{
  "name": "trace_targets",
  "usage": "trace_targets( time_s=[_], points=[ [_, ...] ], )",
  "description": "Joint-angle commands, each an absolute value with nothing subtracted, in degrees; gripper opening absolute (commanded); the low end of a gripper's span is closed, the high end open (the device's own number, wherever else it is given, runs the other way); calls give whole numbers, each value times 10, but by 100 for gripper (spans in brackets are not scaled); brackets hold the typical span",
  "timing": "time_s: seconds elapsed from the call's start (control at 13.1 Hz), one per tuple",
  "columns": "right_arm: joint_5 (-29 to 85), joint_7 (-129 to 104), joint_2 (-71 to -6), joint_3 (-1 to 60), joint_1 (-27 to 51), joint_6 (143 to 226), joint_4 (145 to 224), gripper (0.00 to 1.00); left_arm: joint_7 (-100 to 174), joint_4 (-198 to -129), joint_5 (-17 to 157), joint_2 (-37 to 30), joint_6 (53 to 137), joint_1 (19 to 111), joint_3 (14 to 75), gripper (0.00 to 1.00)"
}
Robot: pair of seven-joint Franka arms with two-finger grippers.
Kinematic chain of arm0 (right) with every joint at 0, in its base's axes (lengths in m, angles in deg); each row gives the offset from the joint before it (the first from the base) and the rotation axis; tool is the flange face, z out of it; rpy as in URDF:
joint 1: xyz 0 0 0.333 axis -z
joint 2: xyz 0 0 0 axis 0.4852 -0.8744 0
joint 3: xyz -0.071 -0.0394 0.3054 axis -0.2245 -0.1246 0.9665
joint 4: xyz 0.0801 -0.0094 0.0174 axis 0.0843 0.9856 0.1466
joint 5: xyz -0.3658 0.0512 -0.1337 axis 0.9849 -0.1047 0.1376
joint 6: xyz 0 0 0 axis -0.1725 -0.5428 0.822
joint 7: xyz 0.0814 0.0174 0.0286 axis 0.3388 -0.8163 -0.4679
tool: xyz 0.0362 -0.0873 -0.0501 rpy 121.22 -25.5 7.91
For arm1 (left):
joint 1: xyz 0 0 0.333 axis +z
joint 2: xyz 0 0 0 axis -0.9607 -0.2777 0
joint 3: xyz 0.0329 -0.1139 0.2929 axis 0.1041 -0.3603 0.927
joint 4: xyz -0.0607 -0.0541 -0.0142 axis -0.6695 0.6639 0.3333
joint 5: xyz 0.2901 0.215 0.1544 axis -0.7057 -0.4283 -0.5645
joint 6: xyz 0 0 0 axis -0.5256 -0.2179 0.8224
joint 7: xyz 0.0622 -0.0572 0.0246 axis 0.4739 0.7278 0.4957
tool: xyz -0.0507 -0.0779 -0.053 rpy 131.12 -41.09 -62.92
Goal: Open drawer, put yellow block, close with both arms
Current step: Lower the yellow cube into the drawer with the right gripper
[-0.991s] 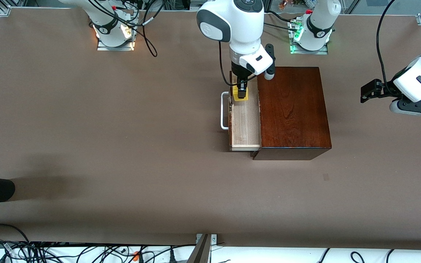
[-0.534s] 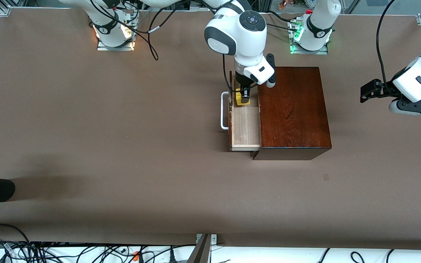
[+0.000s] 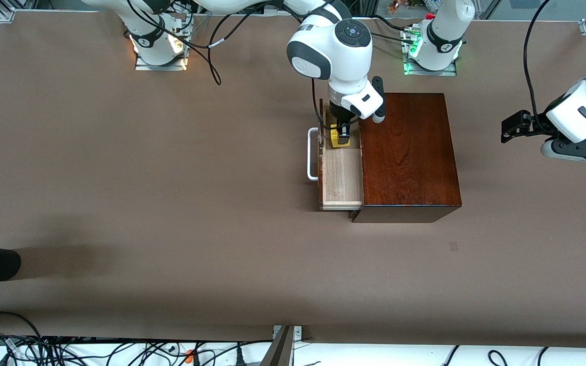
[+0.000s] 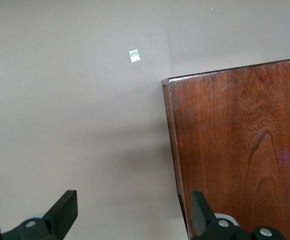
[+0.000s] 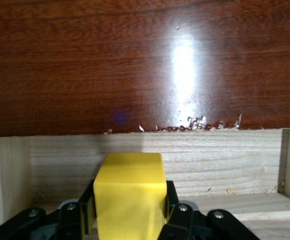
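Looking down from the front view: right gripper (image 3: 342,136) clamped on the yellow block (image 3: 337,139), lowered into the open drawer (image 3: 342,175) at the end farthest from the front camera. Reaching in from the right arm's base, wrist upright, presumably so the cube goes in square between the tray walls. Pulled out toward the right arm's end of the table, with the white bar handle (image 3: 313,154) facing that way and the pale tray floor bare nearer the camera. Glossy reddish-brown wooden box (image 3: 409,152) standing on the brown table (image 3: 120,178). Left gripper (image 3: 516,125) waiting well apart from the box at the left arm's end of the table, fingers spread, probably kept clear until the closing push.

From the left wrist view: both black fingers (image 4: 62,212) splayed wide with nothing between them, over bare table beside a corner of the box (image 4: 240,150). Small pale scrap (image 4: 134,55) lying on the table near that corner.

From the right wrist view: yellow block (image 5: 130,197) pinched on two sides by the black fingers (image 5: 177,215), low inside the tray, close to its pale wooden inner wall (image 5: 210,160) under the dark box front. Whether touching the floor yet, not discernible; release judged still to come.
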State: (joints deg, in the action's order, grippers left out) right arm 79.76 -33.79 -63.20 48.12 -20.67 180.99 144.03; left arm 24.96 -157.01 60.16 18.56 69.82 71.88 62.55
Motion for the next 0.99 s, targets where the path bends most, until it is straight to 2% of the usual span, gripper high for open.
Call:
trace_targets(
  time_s=[0.0, 0.91],
  points=[
    [806, -348, -648, 479, -211, 1800, 1419, 26, 236, -1576, 608, 190, 696, 722, 626, 100],
    [807, -351, -658, 479, -211, 1777, 1423, 26, 237, -1575, 614, 189, 688, 722, 628, 100]
  ],
)
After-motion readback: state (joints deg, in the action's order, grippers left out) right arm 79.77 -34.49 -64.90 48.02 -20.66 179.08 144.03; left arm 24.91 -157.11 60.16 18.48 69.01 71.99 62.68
